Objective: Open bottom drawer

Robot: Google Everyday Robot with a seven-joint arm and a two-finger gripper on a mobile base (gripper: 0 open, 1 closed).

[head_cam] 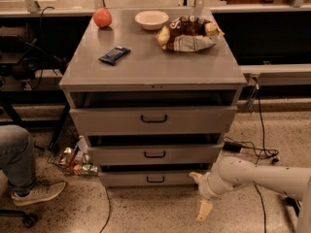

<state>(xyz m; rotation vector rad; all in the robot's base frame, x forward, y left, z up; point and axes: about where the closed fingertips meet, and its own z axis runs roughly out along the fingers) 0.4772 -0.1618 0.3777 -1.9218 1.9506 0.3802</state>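
**Gripper beside the bottom drawer's right end, fingers spread**

You have the gripper (196, 196) low to the floor, just off the right end of the bottom drawer (126, 179). Its two pale fingers (204, 209) are splayed wide and hold nothing. The upper one lies near the drawer's right corner and the lower one points at the floor. The drawer's black loop handle (155, 179) is to the left of the gripper, untouched.

That drawer is the lowest and slimmest front in the gray cabinet (87, 76), under the medium drawer (116, 155) and the tall drawer (112, 120).

Around you:
- A black cable (260, 152) trails on the floor to the right, above the arm (262, 174).
- A wire basket of cans (73, 160) stands at the cabinet's lower left.
- A seated person's leg (17, 157) and shoe (36, 192) are further left.

On top sit an apple (102, 17), a bowl (151, 19), a chip bag (187, 33) and a dark snack packet (114, 55). You cannot read the print on either wrapper.
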